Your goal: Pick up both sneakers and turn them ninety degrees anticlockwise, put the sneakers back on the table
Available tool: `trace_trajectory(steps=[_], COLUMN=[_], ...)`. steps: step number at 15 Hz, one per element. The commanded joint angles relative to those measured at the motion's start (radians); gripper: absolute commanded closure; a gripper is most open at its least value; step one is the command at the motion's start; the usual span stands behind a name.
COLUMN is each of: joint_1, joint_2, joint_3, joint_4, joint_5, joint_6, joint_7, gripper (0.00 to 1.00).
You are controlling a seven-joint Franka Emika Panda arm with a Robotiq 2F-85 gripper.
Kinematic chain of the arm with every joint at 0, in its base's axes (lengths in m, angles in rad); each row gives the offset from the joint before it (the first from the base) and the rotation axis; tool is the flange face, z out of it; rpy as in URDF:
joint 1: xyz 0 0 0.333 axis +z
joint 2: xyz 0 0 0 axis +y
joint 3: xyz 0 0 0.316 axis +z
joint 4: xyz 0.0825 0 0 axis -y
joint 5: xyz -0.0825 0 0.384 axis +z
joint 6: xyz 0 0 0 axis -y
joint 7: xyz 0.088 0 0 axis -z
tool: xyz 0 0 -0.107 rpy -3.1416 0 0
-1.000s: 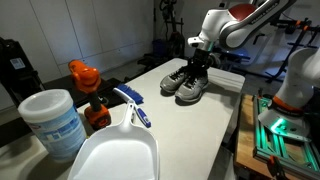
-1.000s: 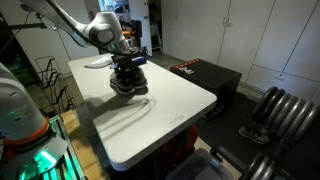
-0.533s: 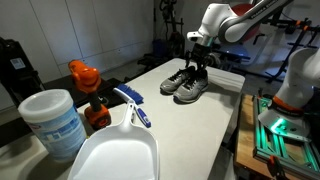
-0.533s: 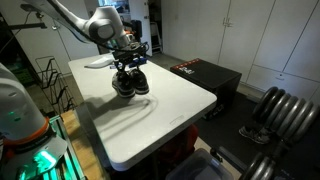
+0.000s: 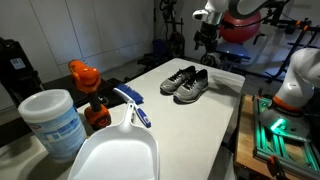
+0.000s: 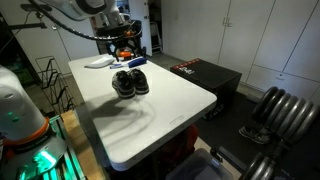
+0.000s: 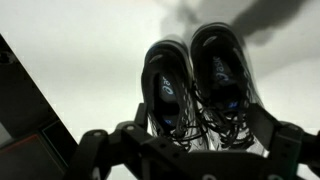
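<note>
The two dark grey and black sneakers (image 5: 187,85) sit side by side on the white table (image 5: 205,125), touching each other; they also show in an exterior view (image 6: 131,82). My gripper (image 5: 206,38) hangs well above them, open and empty, and is seen from another side too (image 6: 125,47). In the wrist view the sneakers (image 7: 195,85) lie straight below, laces towards the camera, and my gripper (image 7: 195,152) has its fingers (image 7: 95,150) spread wide on either side, holding nothing.
An orange power drill (image 5: 85,80), a white tub (image 5: 52,120), a white dustpan (image 5: 115,150) and a blue brush (image 5: 133,105) crowd the near table end. Seen from the other side, the dustpan lies behind the sneakers. A green-lit machine (image 5: 275,125) stands beside the table, a black box (image 6: 205,75) past its edge.
My gripper has opened, let go of the sneakers and risen well above them. The sneakers now rest on the table.
</note>
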Motion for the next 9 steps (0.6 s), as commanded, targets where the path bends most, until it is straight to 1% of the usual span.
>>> trace_trajectory(steps=[1,3,5,9], joint_1=[-0.003,0.001,0.001,-0.003], joint_2=[-0.015,-0.009,-0.002,0.020], joint_3=[0.036,0.043,0.051,0.061], joint_4=[0.101,0.151,0.188,0.239], joint_5=[0.006,0.015,0.019,0.071], joint_6=[-0.216,-0.308,-0.374,-0.439], joint_7=[0.185,0.285,0.388,0.588], gripper=[0.00,0.00,0.00,0.00])
